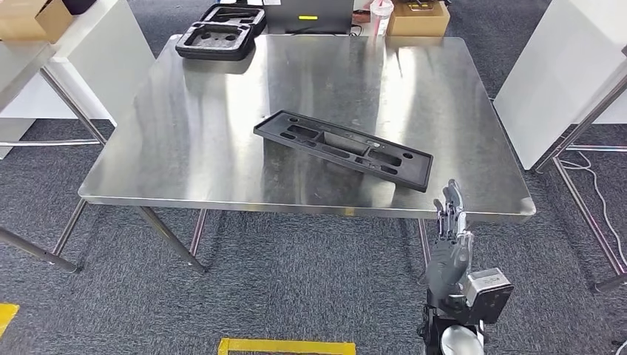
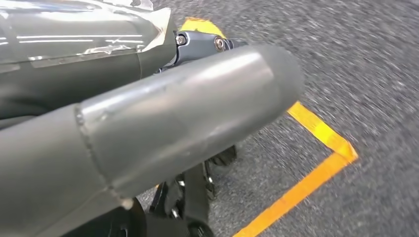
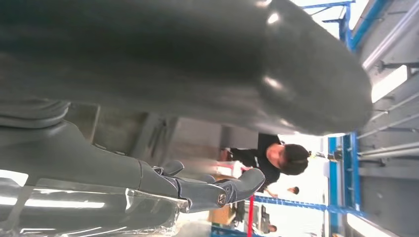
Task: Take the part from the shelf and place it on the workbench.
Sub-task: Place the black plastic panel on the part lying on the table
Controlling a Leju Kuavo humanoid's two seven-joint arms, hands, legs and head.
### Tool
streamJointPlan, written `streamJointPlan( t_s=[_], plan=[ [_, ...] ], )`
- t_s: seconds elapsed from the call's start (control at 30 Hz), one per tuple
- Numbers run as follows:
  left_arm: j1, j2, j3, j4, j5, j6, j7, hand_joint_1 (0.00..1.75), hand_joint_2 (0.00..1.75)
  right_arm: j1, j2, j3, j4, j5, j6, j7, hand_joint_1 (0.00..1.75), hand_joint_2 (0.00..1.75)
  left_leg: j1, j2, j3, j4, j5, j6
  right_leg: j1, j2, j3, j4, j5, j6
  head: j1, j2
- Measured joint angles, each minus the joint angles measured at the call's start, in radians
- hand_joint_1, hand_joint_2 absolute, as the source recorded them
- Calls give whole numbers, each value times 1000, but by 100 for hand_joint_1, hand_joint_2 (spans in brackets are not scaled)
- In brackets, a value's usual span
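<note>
Head view: the long black moulded plastic part [image 1: 342,149] was seen lying on the steel tabletop [image 1: 185,148], beyond the empty, extended fingers [image 1: 449,207] of the right hand [image 1: 448,248]; the left hand's state could not be told.

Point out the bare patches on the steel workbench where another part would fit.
Widest free patch: the workbench's left half, between the long black part and the left edge. Also free: the far right, behind the part. Crowded: the far-left corner with the black foam trays. The right robot hand hangs by the near-right edge.
</note>
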Motion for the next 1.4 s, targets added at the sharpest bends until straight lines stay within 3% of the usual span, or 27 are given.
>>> streamJointPlan(
  t_s=[0.07,0.13,0.23,0.3,0.37,0.4,0.43,0.47,0.53,0.6,0.67,0.73,0.77,0.83,0.87,0.9,0.93,0.97,1.0,1.03,1.1,1.17,1.23,1.27,1.3,1.37,1.4],
  plan=[
    [-2,-1,7,-2,1,1,0,0,0,-11,1,0,17,0,1,-2,0,0,-14,6,97,-136,25,24,3,-3,-4,-1,10,6,2,0],
    [-4,-3,12,-3,2,1,1,0,0,-20,3,0,31,-1,1,-3,0,0,-27,12,129,-188,33,34,0,-8,-4,-4,20,17,2,0],
    [-5,-7,20,-3,3,2,1,0,0,-34,4,2,56,3,-2,-3,0,0,-27,14,121,-211,64,41,0,-8,-12,3,21,35,0,0],
    [-7,-10,22,-3,3,1,2,0,0,-43,1,3,77,11,-9,-2,0,0,-21,15,105,-228,93,47,2,-2,-41,66,-35,32,6,0],
    [-9,-12,23,-3,2,0,2,0,0,-48,-3,4,102,17,-16,1,0,0,-22,15,79,-228,114,49,-1,3,-76,183,-110,30,11,0],
    [-8,-13,23,-3,1,0,2,0,0,-50,-5,5,114,19,-19,4,0,0,-22,14,65,-227,124,48,-3,3,-83,230,-129,35,11,0],
    [-8,-13,23,-3,-1,-1,3,0,0,-53,-6,5,128,23,-21,10,0,0,-22,14,53,-225,133,46,-5,3,-75,250,-129,44,11,0],
    [-8,-14,23,-3,-3,-2,3,0,0,-57,-7,6,143,27,-23,15,0,0,-22,14,40,-221,142,43,-6,3,-49,230,-114,56,12,0],
    [-9,-14,23,-3,-9,-3,4,0,0,-68,-9,8,173,32,-27,25,0,0,-20,14,18,-209,156,35,-12,4,44,101,-80,74,12,0],
    [-9,-14,23,-4,-12,-4,5,0,0,-77,-10,11,202,34,-29,29,0,0,-23,12,-2,-196,168,23,-10,8,108,-6,-73,68,14,0],
    [-10,-14,23,-4,-18,-4,5,0,0,-82,-10,13,227,34,-31,31,0,0,-25,12,-10,-191,181,12,-2,11,109,-25,-73,51,15,0],
    [-9,-12,23,-4,-25,-4,6,0,0,-88,-10,13,251,33,-31,34,0,0,-21,9,-19,-184,176,2,-9,7,94,-26,-61,29,14,0],
    [-8,-12,23,-4,-28,-4,8,0,0,-92,-9,13,264,33,-29,38,0,0,-18,8,-29,-164,150,-4,-12,6,85,-27,-51,15,12,0],
    [-8,-12,23,-4,-37,-4,10,0,0,-103,-8,13,297,37,-22,50,0,0,-14,5,-62,-68,52,-14,-14,3,61,-28,-28,-5,8,0],
    [-8,-12,23,-4,-40,-4,11,0,0,-111,-8,12,323,42,-19,56,0,0,-12,5,-78,-3,5,-18,-14,2,49,-27,-16,-9,6,0],
    [-8,-11,23,-4,-45,-5,12,0,0,-121,-8,11,359,51,-21,64,0,0,-10,4,-89,56,-21,-22,-13,2,36,-27,-4,-8,5,0],
    [-8,-11,23,-4,-50,-6,14,0,0,-134,-9,8,405,60,-27,72,0,0,-8,4,-87,91,-23,-25,-13,2,23,-26,8,-6,5,0],
    [-9,-10,23,-4,-56,-7,16,0,0,-151,-9,2,464,60,-31,83,0,0,-5,5,-68,92,-3,-26,-13,2,9,-25,19,-2,5,0],
    [-9,-10,23,-4,-65,-9,18,0,0,-173,-10,-11,535,42,-26,96,0,0,-2,5,-31,58,27,-26,-14,2,-3,-25,29,2,5,0],
    [-11,-10,23,-4,-75,-12,19,0,0,-198,-12,-32,617,5,-8,103,0,0,1,5,22,-4,49,-25,-14,2,-12,-24,39,8,5,0],
    [-16,-9,22,-4,-92,-15,19,0,0,-248,-16,-93,788,-69,14,118,0,0,0,1,119,-142,51,-22,-11,-1,-26,-23,56,23,5,0],
    [-19,-9,21,-4,-101,-16,19,0,0,-282,-23,-141,935,-74,-53,178,0,0,-8,-3,148,-202,38,-11,-8,-7,-31,-26,74,40,8,0],
    [-17,-9,21,-4,-107,-17,19,0,0,-295,-34,-163,1052,-49,-133,269,0,0,-14,-1,131,-208,55,11,-8,-9,-38,-27,82,53,9,0],
    [-16,-10,21,-4,-109,-17,19,0,0,-295,-41,-169,1099,-44,-149,301,0,0,-14,2,119,-211,67,25,-9,-7,-50,-13,65,52,10,0],
    [-15,-9,21,-4,-111,-18,18,0,0,-294,-46,-177,1140,-44,-158,326,0,0,-14,4,104,-214,80,37,-9,-4,-68,21,31,47,12,0],
    [-15,-8,21,-4,-116,-19,17,0,0,-292,-53,-196,1209,-49,-190,393,0,0,-17,7,73,-214,106,50,-11,1,-112,151,-67,35,16,0],
    [-14,-8,21,-4,-118,-19,16,0,0,-289,-56,-205,1240,-46,-220,446,0,0,-18,8,59,-213,118,52,-11,3,-126,221,-101,35,17,0]
  ],
)
